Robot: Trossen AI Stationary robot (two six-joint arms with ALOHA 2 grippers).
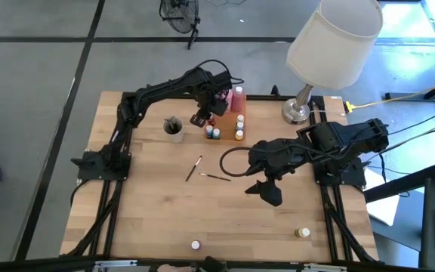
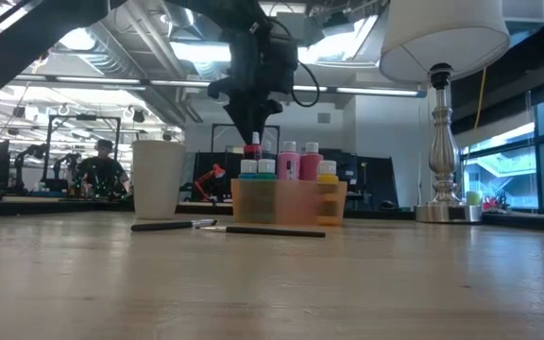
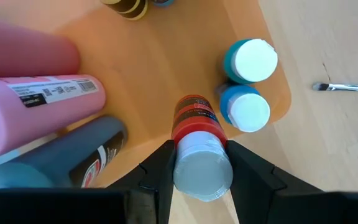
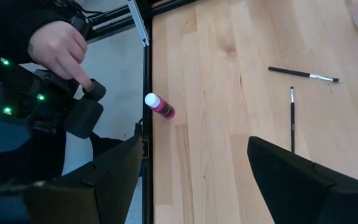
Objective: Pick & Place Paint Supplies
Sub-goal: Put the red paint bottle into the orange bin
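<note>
While the white cup [image 1: 174, 128] stands alone on the left of the table, the left gripper [image 1: 200, 119] hangs just above the near corner of the orange tray [image 1: 223, 121], its fingers [image 3: 158, 175] closed on a small red paint pot [image 3: 197, 149] with a white cap, held over the tray beside two blue pots [image 3: 246, 107] already standing there. Two pink bottles [image 2: 299, 161], a dark bottle [image 3: 82, 155] and a yellow pot [image 1: 239, 135] are also in the tray, so much of the sorting looks done. Left to collect are two brushes [image 1: 194, 168] lying mid-table, then a pink pot [image 1: 195, 245] and a yellow pot [image 1: 302, 233] near the front edge. The right gripper [image 1: 266, 191] hovers over bare wood right of the brushes, fingers wide apart and empty
</note>
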